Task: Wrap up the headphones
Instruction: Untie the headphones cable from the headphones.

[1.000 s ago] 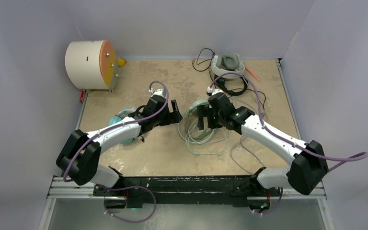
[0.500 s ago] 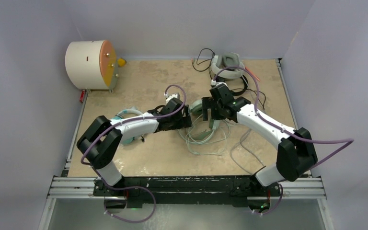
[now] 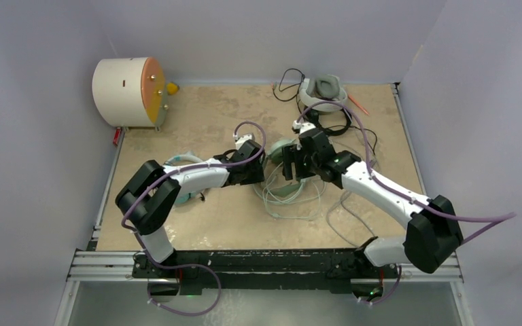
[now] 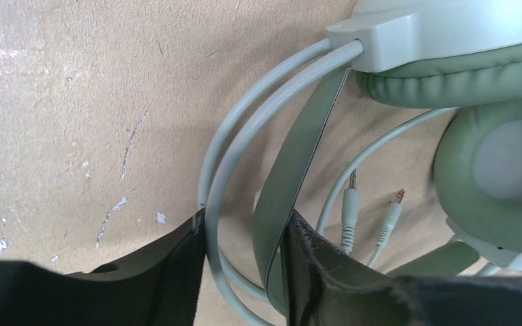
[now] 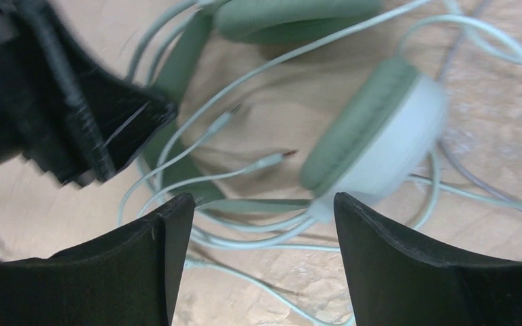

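Note:
The mint-green headphones [image 4: 448,68] lie mid-table, their pale cable [image 3: 292,200] looped in front of them. My left gripper [image 4: 245,227] is closing on their headband [image 4: 299,149], one finger against the twin tubes and the other against the flat strap. My right gripper [image 5: 264,204] hovers open just above the cable loops, close to an ear cup [image 5: 374,136] and the two plugs [image 5: 272,161], with nothing held. In the top view the left gripper [image 3: 262,168] and right gripper [image 3: 291,166] almost face each other. Teal-cupped headphones [image 3: 177,178] lie partly under the left arm.
White-and-grey headphones [image 3: 323,89] and a thin black headset with its black cable [image 3: 333,123] sit at the back right. A cream drum with an orange face [image 3: 129,92] stands at the back left. A grey cable [image 3: 343,217] trails to the front right.
The left gripper reached right to the mint-green headband and began closing on it. The right gripper stayed over the cable loops, its jaws narrowing a little.

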{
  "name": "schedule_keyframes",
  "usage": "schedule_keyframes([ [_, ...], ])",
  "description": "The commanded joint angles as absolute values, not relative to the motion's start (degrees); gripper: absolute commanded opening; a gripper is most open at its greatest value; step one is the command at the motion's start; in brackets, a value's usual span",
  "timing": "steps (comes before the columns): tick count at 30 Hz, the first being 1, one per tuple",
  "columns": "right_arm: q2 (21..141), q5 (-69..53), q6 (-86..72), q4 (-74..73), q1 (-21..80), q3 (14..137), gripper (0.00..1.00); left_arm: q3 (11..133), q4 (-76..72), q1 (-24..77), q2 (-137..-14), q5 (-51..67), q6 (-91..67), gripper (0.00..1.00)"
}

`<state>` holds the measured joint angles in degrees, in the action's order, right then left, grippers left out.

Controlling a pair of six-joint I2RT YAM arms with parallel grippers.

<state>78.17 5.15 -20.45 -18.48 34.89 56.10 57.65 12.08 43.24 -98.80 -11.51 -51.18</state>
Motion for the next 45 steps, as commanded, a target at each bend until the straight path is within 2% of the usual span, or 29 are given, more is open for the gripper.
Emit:
schedule_keyframes([
  [1,77.36,5.71,-18.01,-17.68,42.70,55.81,0.76,59.92,14.09,42.61,-99.78,-12.46,-48.58,0.35],
  [2,77.49,7.03,-17.55,-17.62,45.26,55.46,0.75,60.06,14.64,42.47,-99.52,-12.94,-48.07,0.29],
  [7,75.21,1.04,-15.98,-8.03,48.07,47.32,0.77,59.49,15.38,42.44,-97.05,-14.09,-45.39,0.15],
  [10,74.33,-4.00,-15.63,-0.95,48.18,42.71,0.84,59.33,15.70,42.20,-95.85,-13.90,-44.04,0.00],
  [16,77.58,-5.17,-17.23,7.96,48.90,38.50,0.85,59.41,16.49,42.13,-94.37,-13.91,-42.88,0.00],
  [25,82.24,-4.47,-16.77,11.68,50.94,40.38,0.77,59.16,15.57,41.48,-93.74,-9.11,-43.35,0.00],
  [30,85.06,-0.19,-20.77,14.47,51.13,41.11,0.61,57.07,12.98,41.22,-91.90,-6.45,-46.31,0.00],
  [33,83.35,1.98,-23.12,14.90,51.15,40.78,0.43,56.46,13.28,41.07,-91.60,-7.79,-45.88,0.00],
  [39,74.63,2.79,-23.42,11.82,51.15,39.10,0.34,57.31,16.18,40.29,-93.59,-10.57,-41.81,0.00],
  [43,70.91,3.17,-24.49,4.41,51.11,39.80,0.04,57.86,16.79,40.32,-94.36,-10.51,-40.15,0.00],
  [45,69.52,4.51,-24.61,2.06,51.11,40.25,0.01,58.16,17.46,40.38,-94.27,-10.73,-39.91,0.00],
])
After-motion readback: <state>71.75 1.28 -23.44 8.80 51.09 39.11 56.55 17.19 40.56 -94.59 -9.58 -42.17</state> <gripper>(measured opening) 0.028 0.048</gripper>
